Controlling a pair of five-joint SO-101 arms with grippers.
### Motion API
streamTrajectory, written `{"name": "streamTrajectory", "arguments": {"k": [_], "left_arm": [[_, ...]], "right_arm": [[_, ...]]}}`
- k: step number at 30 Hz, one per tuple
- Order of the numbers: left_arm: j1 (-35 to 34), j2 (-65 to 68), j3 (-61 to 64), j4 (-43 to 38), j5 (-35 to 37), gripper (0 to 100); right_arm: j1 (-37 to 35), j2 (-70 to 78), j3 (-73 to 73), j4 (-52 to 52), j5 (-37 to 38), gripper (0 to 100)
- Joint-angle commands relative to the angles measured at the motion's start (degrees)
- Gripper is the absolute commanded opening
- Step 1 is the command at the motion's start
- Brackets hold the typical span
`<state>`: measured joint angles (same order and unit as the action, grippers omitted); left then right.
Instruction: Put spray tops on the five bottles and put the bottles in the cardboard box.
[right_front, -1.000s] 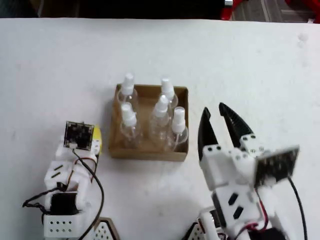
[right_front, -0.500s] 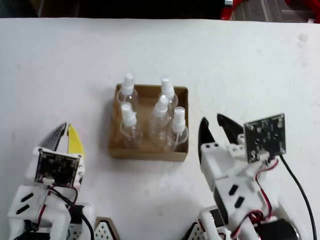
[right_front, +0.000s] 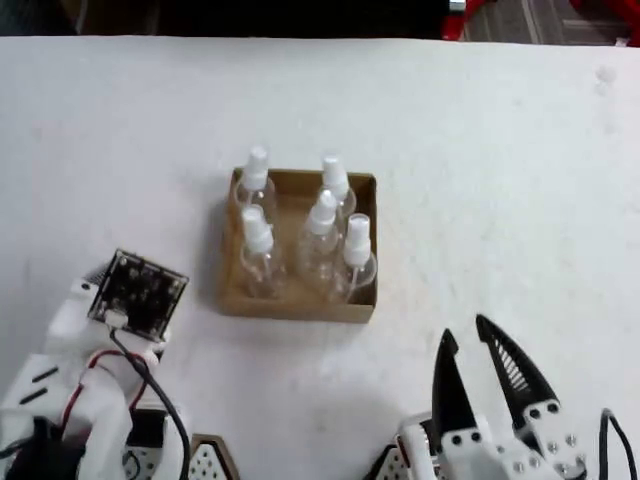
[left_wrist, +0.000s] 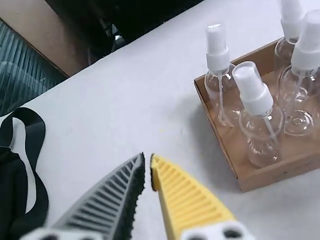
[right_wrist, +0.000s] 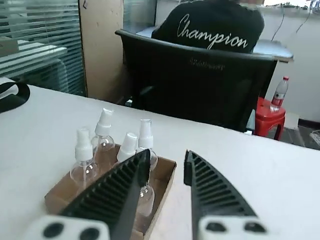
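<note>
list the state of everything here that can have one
five clear plastic spray bottles, white tops on, upright in the box
brown cardboard box, open-topped, holding all five bottles
left grey-and-yellow end effector, shut, empty
right black end effector, open, empty

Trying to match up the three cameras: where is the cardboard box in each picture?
High view: cardboard box near the picture's middle.
Left wrist view: box beyond the left gripper, off to one side.
Right wrist view: box beyond the right gripper, partly hidden by it.
Shared landmark: the spray-topped bottles standing in it.
</note>
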<state>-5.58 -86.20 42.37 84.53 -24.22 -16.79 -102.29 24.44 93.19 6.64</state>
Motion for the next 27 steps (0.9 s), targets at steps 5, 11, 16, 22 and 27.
{"name": "streamTrajectory", "arguments": {"k": [5,11,16,22,27], "left_arm": [[0.4,-18.3,9.5,1.3,11.1,3],[0.3,-17.8,32.4,-14.4,11.1,3],[0.3,-18.1,50.1,-25.7,11.3,3],[0.3,-18.3,54.6,-24.1,11.4,3],[0.3,-18.3,54.6,-22.1,11.6,3]], "right_arm": [[0.3,-1.2,11.2,-0.8,3.0,8.7],[0.3,-1.2,23.6,-6.0,3.0,9.1],[0.3,-1.2,37.7,-7.9,3.0,9.1],[1.5,-1.2,52.0,-14.3,3.0,9.1],[10.4,-1.2,61.1,-22.3,2.9,9.1]]}}
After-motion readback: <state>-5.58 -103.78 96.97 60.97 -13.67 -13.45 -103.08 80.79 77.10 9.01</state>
